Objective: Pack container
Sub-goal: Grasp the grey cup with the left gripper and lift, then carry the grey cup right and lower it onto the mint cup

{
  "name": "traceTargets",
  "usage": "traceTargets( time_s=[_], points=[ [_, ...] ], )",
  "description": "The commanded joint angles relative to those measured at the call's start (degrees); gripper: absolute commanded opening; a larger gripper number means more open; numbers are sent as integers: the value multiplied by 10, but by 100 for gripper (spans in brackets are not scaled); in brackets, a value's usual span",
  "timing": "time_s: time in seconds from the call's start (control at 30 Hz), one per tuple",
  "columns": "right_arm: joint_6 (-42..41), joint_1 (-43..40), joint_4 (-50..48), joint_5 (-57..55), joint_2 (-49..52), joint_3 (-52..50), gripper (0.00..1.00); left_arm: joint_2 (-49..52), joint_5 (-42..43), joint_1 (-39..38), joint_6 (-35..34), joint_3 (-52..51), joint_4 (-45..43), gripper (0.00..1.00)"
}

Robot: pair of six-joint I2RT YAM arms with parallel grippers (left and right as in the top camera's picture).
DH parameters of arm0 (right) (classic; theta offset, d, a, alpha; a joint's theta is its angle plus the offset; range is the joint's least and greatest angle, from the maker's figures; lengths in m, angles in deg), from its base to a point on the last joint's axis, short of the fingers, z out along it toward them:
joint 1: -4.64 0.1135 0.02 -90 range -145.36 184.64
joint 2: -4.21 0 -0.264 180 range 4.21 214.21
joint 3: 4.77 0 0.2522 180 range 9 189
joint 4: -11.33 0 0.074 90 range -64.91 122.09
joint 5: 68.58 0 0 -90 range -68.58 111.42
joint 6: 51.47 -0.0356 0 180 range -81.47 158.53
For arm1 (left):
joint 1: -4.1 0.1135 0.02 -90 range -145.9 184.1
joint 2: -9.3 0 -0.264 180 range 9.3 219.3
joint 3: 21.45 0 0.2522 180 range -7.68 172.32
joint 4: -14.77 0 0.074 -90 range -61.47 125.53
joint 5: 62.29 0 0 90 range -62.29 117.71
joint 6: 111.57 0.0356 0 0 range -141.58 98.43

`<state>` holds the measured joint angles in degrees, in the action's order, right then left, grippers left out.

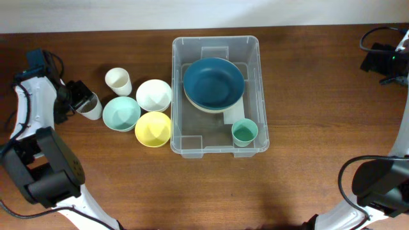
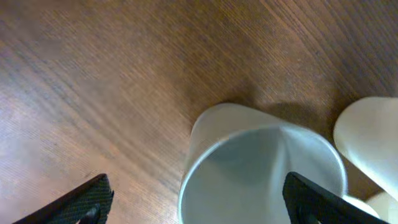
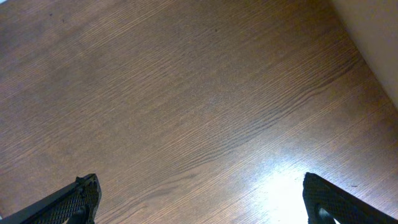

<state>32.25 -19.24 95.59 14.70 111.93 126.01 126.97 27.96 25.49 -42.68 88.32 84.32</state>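
Note:
The clear container (image 1: 216,41) stands in the middle of the table. It holds a dark blue bowl (image 1: 213,83) stacked on a pale one, and a small green cup (image 1: 244,132). My left gripper (image 1: 82,97) is open at a white cup (image 1: 92,107) on the far left. In the left wrist view the gripper (image 2: 196,186) straddles the cup's (image 2: 249,155) wall: one finger stands over the cup's mouth, the other over bare wood well clear of it. My right gripper (image 3: 199,180) is open above bare wood at the back right (image 1: 382,61).
Left of the container stand a cream cup (image 1: 118,81), a white bowl (image 1: 153,94), a pale teal bowl (image 1: 121,113) and a yellow bowl (image 1: 153,128). The cream cup (image 2: 370,143) is close beside the white cup.

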Motion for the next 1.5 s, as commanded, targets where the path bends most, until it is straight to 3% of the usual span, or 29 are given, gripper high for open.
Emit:
traceTargets(
  time_s=[0.0,0.17,0.33,0.37,0.47,0.57,0.63,0.67,0.97,1.07,1.27,1.47],
  points=[
    [-6,-2,0,-1,-9,9,99,16,2,2,-7,-29,-26,83],
    [-6,-2,0,-1,-9,9,99,16,2,2,-7,-33,-39,62],
    [-6,-2,0,-1,-9,9,99,22,-7,2,-7,-33,-40,55],
    [-6,-2,0,-1,-9,9,99,26,-7,2,-7,-33,-40,44],
    [-6,-2,0,-1,-9,9,99,35,-8,2,-7,-33,-39,27],
    [-6,-2,0,-1,-9,9,99,35,-24,3,-7,-31,-39,25],
    [-6,-2,0,-1,-9,9,99,35,-26,10,-7,-20,-33,4],
    [-6,-2,0,-1,-9,9,99,35,-26,14,-7,-13,-28,1],
    [-6,-2,0,-1,-9,9,99,24,-19,13,-6,188,131,1],
    [-6,-2,0,-1,-9,9,99,12,29,-10,31,242,165,1],
    [-6,-2,0,-1,-9,9,99,-27,116,-101,80,276,175,1],
    [-6,-2,0,-1,-9,9,99,-42,116,-222,89,276,160,1]
  ],
)
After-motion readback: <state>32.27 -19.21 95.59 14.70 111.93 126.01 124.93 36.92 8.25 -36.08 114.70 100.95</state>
